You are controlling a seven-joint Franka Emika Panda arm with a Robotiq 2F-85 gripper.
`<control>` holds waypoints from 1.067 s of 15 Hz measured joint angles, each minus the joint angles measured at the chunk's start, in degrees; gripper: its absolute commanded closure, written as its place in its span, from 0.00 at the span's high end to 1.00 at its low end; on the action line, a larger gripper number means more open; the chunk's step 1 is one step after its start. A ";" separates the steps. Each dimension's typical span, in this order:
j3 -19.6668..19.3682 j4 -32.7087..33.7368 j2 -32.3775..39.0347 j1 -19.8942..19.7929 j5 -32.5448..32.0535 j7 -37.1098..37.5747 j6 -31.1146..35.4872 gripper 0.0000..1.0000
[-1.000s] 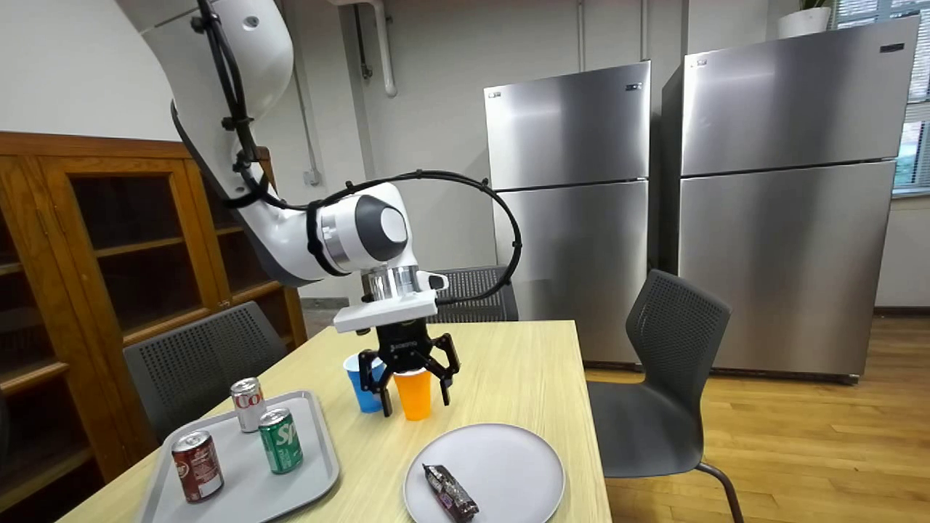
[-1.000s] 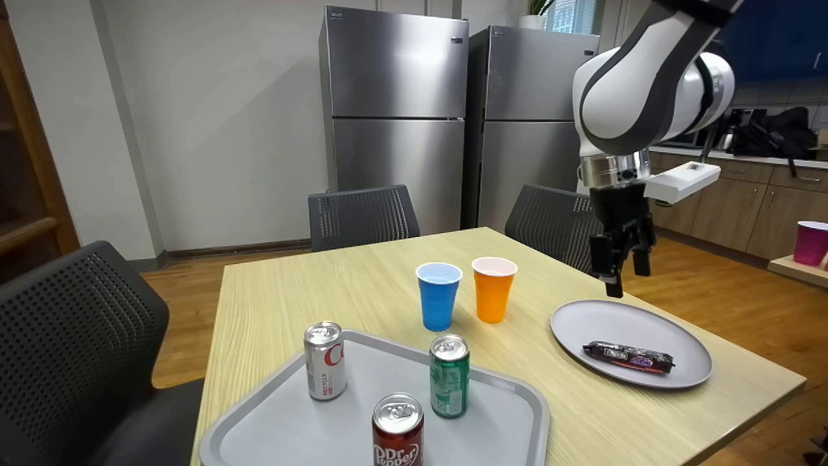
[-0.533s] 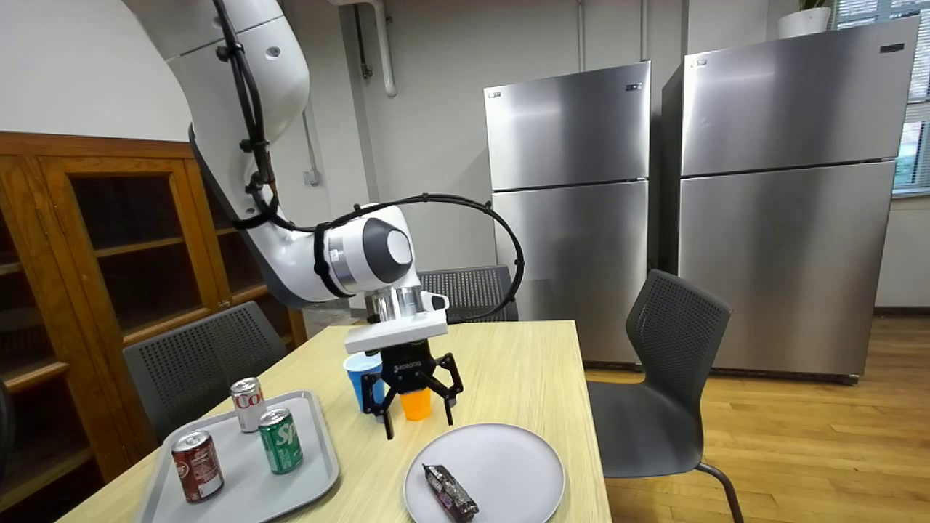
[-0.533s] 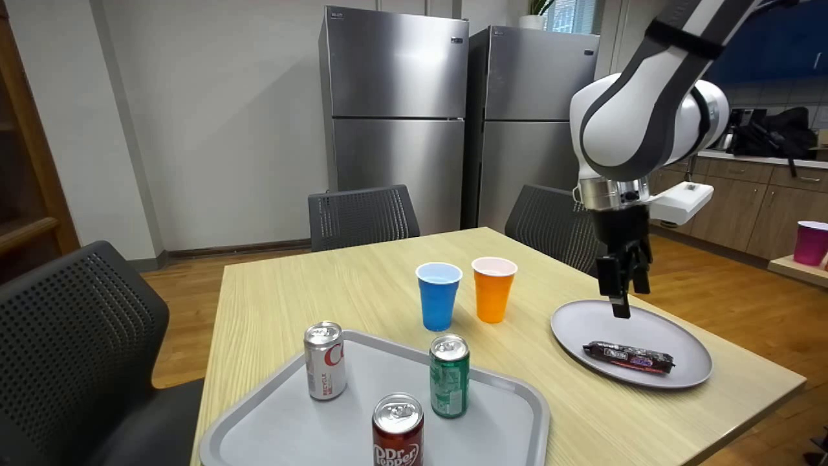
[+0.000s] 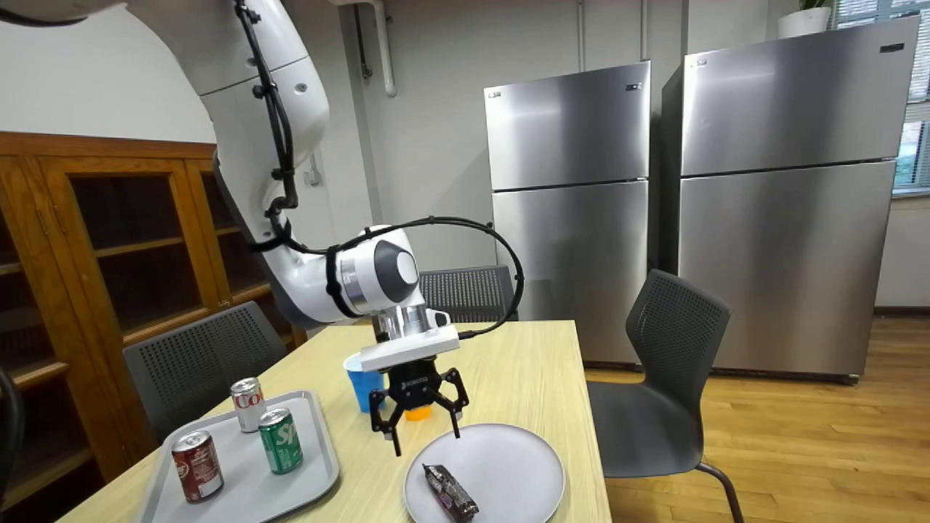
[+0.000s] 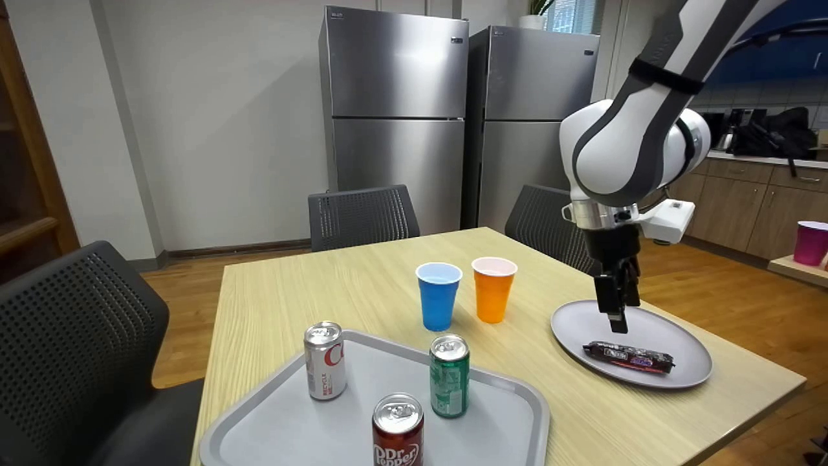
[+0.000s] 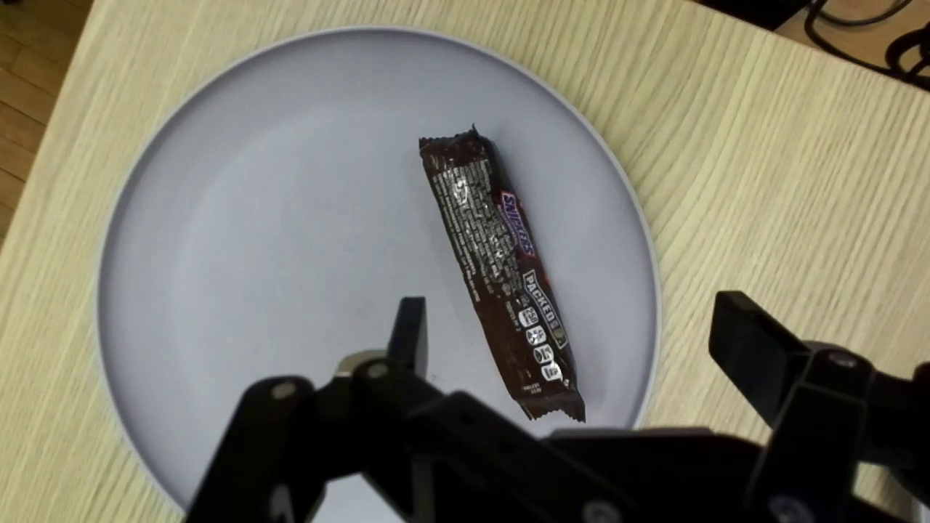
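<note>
White arm [image 5: 251, 138], one: yours slants down in both exterior views, bends near its end and hangs the gripper [image 5: 427, 442] nearly straight down, slightly tilted. Fingers [image 7: 410, 338], two, black: spread wide apart above the table [image 5: 508, 370]; in the wrist view one tip shows over the plate [image 7: 254, 218], the other past its rim. Snickers bar [image 7: 501, 283], one: below your gripper and apart from it, lying on the plate, right of its centre in the wrist view. Blue cup [image 6: 438, 301] and orange cup [image 6: 495, 298], one each: upright near the plate. Tray [image 6: 278, 427], one: bearing three upright cans [image 6: 449, 378].
</note>
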 measured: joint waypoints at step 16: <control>0.08 5.55 9.85 -0.82 -0.64 -5.59 1.74 1.00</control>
